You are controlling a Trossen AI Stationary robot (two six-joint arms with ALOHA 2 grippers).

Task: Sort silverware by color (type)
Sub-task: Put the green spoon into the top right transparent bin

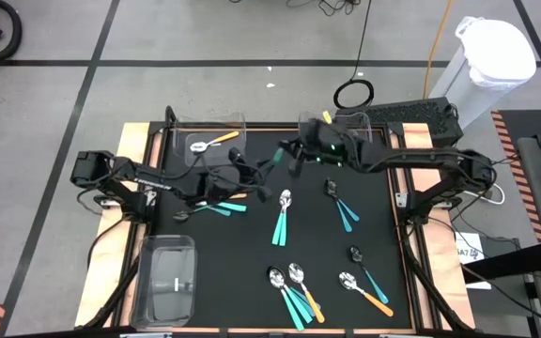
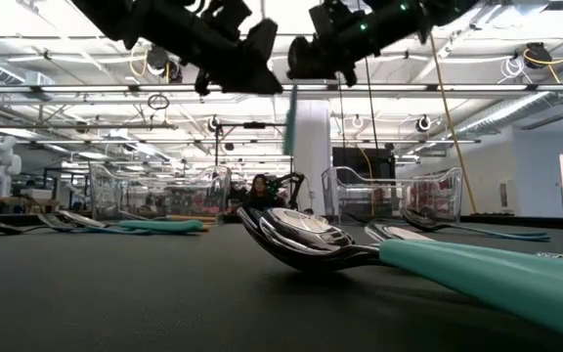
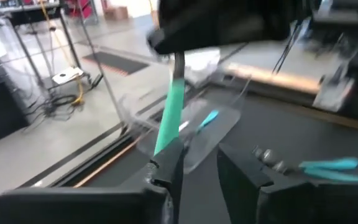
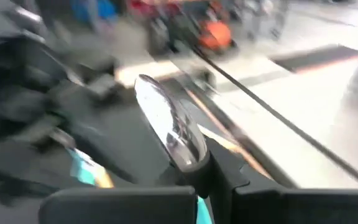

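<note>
I'm watching both arms reaching in over the back of the table, meeting near its middle. The right end effector is stretching in from the right side, its long forearm lying almost level, and it is pinching a teal spoon — in the right wrist view the shiny bowl is standing up out of the closed fingers while a sliver of teal handle shows below them. In the low view that handle is hanging straight down between the two end effectors, well above the table. The left end effector is coming in from the left with its elbow folded back near the table's left edge; in the left wrist view its fingers are standing apart, with the teal handle running down just beside one of them, and I cannot tell whether it is touching. The rest of the silverware is lying on the dark mat: a teal pair at the centre, another pair to its right, a cluster of teal and orange ones near the front, a few by the left arm, and one orange-handled spoon inside the clear bin at the back left. A second clear bin is sitting at the front left corner.
</note>
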